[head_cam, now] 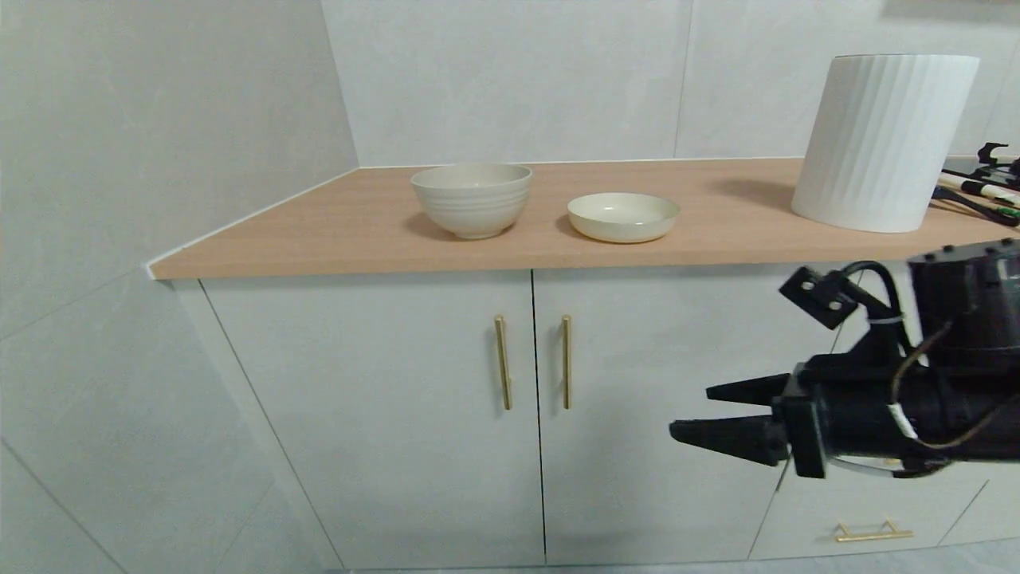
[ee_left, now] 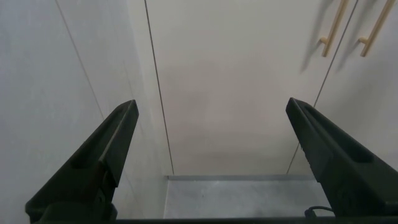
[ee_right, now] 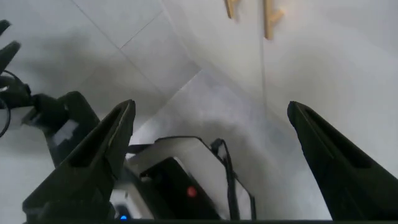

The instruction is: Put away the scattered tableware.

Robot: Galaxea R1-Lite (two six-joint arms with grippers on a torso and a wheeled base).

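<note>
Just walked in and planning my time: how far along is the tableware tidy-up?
Done: nothing yet. The deep bowl and shallow dish sit on the countertop, and the cabinet doors are shut. In hand: nothing; the right gripper is open in front of them, the left gripper open too. Left: probably open the cabinet and stow both pieces.
</note>
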